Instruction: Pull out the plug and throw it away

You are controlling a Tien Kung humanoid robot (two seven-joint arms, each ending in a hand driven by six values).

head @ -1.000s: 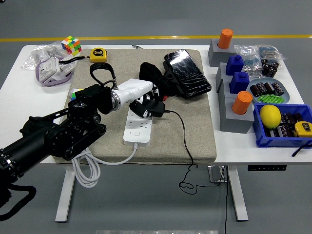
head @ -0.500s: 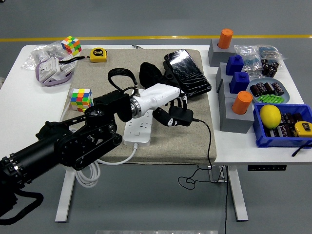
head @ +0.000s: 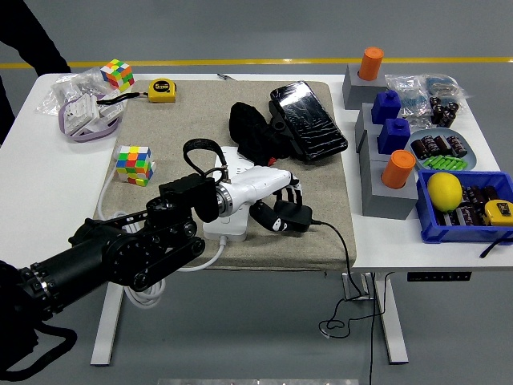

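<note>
Left hand (head: 276, 210) grips black plug (head: 293, 216), free of the white power strip (head: 225, 222), near the tabletop's front edge. Risk: its cable (head: 343, 255) drapes over that edge and could snag, yanking the plug from the fingers.

The table (head: 32, 172) is white, and a beige fabric mat (head: 321, 216) covers its middle. On the mat, the power strip (head: 228, 227) is white and the plug (head: 290, 216) black with a black cable (head: 341, 249). The left hand (head: 268, 192) has a white shell and dark fingers on a black arm (head: 112, 257). At nine o'clock from the hand a cube (head: 134, 164) shows multicoloured squares; a second such cube (head: 117, 74) lies at eleven o'clock, beside a yellow tape measure (head: 163, 89). At three o'clock sit grey blocks (head: 385, 200) capped orange and blue, and a blue bin (head: 449, 228) holding a yellow lemon (head: 444, 192).
</note>
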